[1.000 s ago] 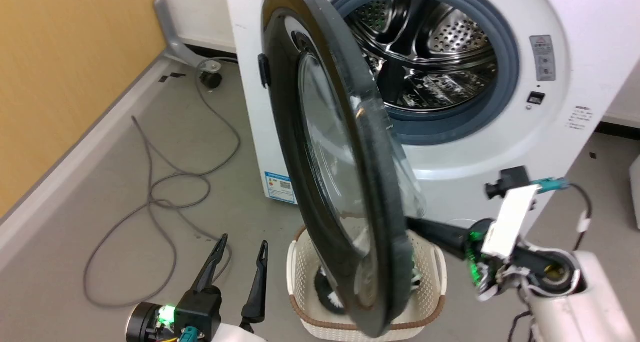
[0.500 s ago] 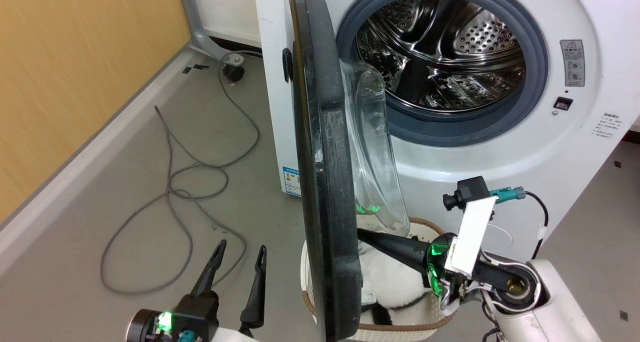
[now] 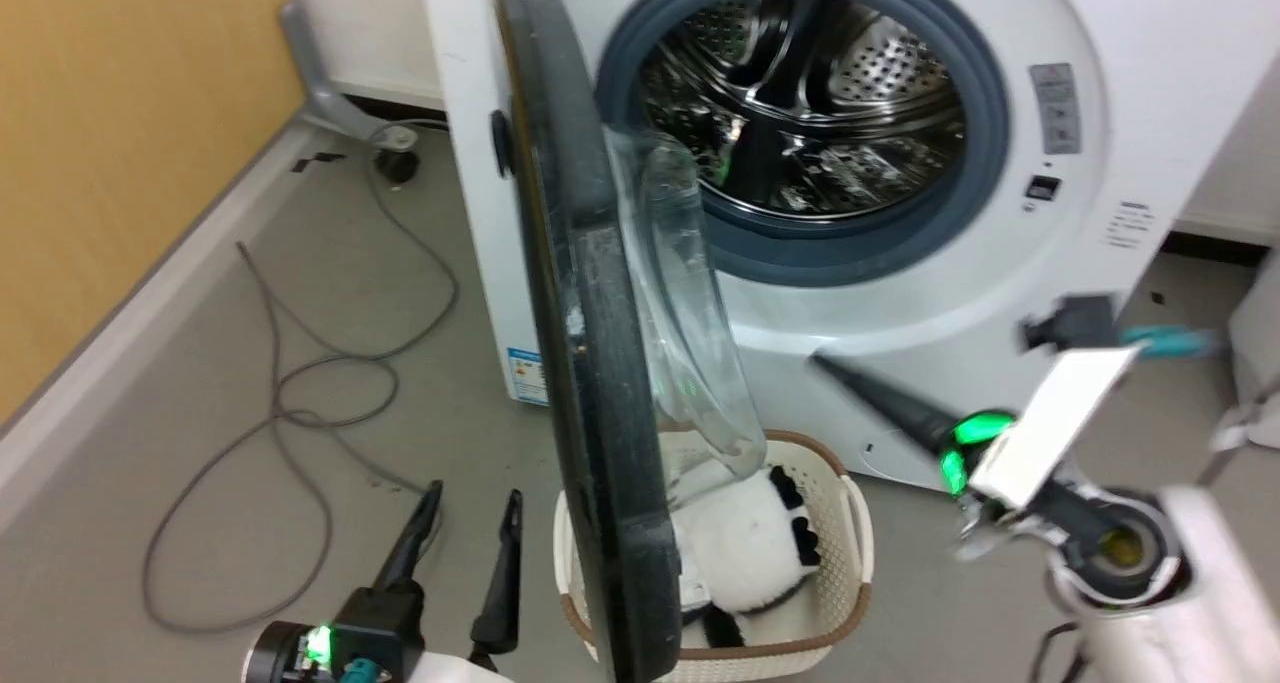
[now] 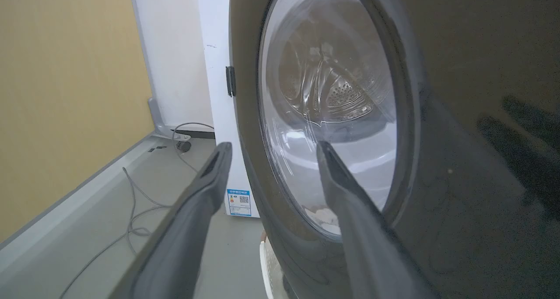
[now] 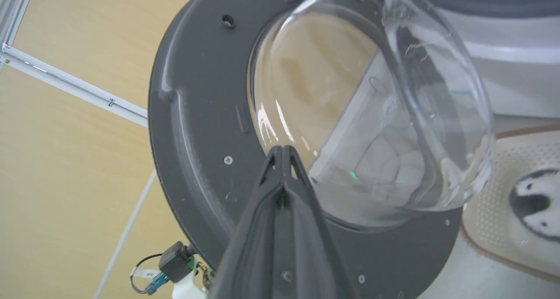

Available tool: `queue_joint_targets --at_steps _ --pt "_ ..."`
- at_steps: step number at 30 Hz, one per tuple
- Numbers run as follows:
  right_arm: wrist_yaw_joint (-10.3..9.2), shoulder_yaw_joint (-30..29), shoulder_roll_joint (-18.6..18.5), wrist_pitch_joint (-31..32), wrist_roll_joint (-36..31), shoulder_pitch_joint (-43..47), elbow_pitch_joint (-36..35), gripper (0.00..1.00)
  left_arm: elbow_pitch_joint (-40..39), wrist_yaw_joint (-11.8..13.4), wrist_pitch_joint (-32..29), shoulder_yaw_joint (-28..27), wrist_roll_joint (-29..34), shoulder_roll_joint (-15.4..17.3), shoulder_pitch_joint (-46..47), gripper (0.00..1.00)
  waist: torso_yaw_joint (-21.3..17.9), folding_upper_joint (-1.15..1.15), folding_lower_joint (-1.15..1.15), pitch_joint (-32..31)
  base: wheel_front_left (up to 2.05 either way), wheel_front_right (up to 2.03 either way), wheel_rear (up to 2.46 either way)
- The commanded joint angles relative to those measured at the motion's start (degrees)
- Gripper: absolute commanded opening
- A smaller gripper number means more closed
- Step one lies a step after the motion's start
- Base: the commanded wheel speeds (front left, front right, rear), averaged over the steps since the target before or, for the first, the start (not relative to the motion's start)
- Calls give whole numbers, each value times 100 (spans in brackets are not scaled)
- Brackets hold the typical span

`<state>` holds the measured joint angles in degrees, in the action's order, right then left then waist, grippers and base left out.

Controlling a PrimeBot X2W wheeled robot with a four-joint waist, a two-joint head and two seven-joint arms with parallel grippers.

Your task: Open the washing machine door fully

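The head camera looks down from above on the washing machine door [image 3: 590,383], edge-on. The left wrist camera faces its glossy outer side up close, the right wrist camera its grey inner face.

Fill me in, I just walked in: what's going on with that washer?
A two-armed robot is opening the washing machine door. It stands about halfway out, drum exposed. The right claw, shut, points at its grey inner face; contact is unclear. The left claw hangs open on the outer side, holding nothing. A white basket sits below.
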<state>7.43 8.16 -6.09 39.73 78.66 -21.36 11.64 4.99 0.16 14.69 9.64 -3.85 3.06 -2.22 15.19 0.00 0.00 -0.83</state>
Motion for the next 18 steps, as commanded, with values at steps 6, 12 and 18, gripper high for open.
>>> queue_joint_targets --at_steps 6,12,18 --pt "6 299 -1028 -1634 -1777 139 -1290 0 -49 11 30 -222 -88 2 37 100 -383 0 0 88 0 0 0" --pt "6 703 -2015 -3552 -3687 510 -1391 0 -105 6 30 -369 -89 -4 26 100 -603 0 0 99 0 0 0" --pt "6 19 -1730 -4510 -4956 1116 -942 0 -153 -60 30 -463 -61 -6 -83 100 -794 0 0 72 0 0 0"
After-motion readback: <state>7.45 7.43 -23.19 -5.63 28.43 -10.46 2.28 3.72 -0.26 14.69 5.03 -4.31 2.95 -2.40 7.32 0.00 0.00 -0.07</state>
